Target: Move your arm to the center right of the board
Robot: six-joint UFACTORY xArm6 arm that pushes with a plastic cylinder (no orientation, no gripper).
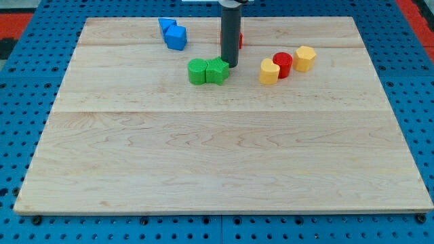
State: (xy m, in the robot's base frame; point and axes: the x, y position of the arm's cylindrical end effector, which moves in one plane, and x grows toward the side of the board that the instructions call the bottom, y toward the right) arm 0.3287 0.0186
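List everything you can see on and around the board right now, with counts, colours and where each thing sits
wooden board: one, pale wood, fills most of the view
pegboard surface: one, blue, surrounds the board
blue blocks: two, touching, view's top, left of centre
green blocks: two, side by side, upper centre
red cylinder: one, upper right, between the yellow blocks
yellow blocks: two, one at each side of the red cylinder
red block: one, mostly hidden behind the rod, shape unclear
rod: one, dark, upright, top centre
my tip: at the right green block's upper right edge
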